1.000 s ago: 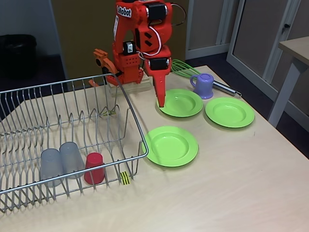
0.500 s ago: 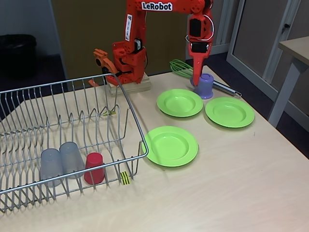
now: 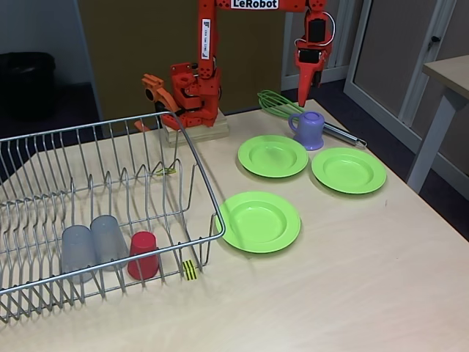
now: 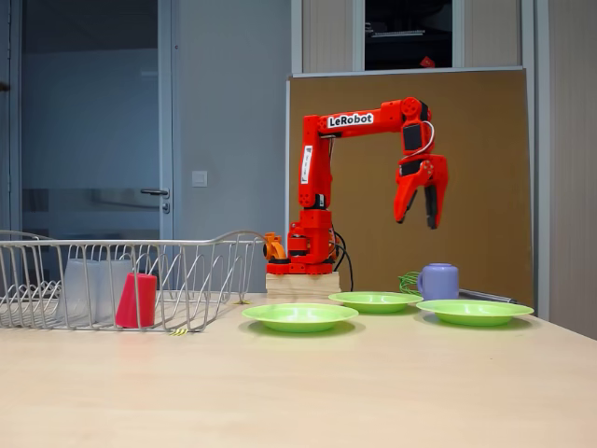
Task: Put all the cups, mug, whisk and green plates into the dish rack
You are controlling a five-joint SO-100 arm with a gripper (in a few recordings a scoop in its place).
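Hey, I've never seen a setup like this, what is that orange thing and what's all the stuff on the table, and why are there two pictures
The orange machine is a small robot arm bolted at the back of a table. Its two-fingered gripper hangs open in the air, holding nothing, above a purple mug.

Both pictures show the same moment. One camera looks down at the table from the front and above; the other sits low at table height and looks across it.

On the table are three green plates: one near the mug, one to its right in the higher view, one closer to the camera. A green whisk lies behind the mug. The wire dish rack on the left already holds two grey cups and a red cup, upside down.
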